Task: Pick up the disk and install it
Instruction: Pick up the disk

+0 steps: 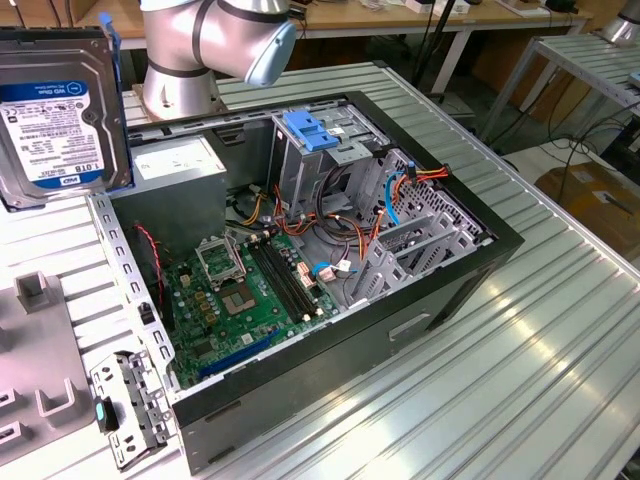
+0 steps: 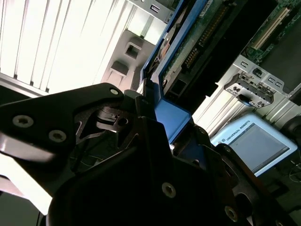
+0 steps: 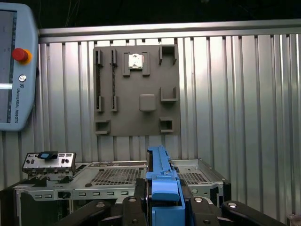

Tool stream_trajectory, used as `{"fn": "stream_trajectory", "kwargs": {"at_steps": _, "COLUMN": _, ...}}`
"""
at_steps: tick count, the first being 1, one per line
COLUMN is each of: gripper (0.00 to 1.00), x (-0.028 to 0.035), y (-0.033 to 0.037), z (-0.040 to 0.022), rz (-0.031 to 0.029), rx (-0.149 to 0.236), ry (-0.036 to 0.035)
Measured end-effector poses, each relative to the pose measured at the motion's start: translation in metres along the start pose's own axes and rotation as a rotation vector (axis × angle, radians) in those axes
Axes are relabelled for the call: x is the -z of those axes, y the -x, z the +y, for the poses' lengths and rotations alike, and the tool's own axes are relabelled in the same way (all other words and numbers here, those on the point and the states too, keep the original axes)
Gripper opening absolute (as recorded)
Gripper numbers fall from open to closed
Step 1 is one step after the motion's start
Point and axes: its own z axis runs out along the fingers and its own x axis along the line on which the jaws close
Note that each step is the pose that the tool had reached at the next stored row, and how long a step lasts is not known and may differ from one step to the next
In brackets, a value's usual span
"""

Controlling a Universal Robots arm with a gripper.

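So the one disk (image 1: 55, 110) is up in the air at the exterior view's left, label facing the camera, just off to the side of the single open PC case (image 1: 450, 300). The gripper (image 3: 164, 195) has its jaws clamped on the disk's blue rail in the first wrist view. One grey fixture plate (image 3: 136, 89) lies on the ribbed table (image 3: 235, 94), with one teach pendant (image 3: 16, 66) near it.

disk (image 1: 60, 110) at the exterior view's left, case (image 1: 400, 340) on table (image 1: 540, 380)
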Motion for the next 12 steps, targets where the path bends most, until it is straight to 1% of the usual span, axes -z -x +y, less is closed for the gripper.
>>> {"fn": "stream_trajectory", "kwargs": {"at_steps": 8, "gripper": 0.37, "x": 0.0002, "y": 0.0001, "z": -0.0152, "rz": 0.0001, "rx": 0.000, "ry": 0.0021}}
{"fn": "stream_trajectory", "kwargs": {"at_steps": 12, "gripper": 0.37, "x": 0.0003, "y": 0.0004, "z": -0.0242, "rz": 0.0001, "rx": 0.000, "ry": 0.0035}}
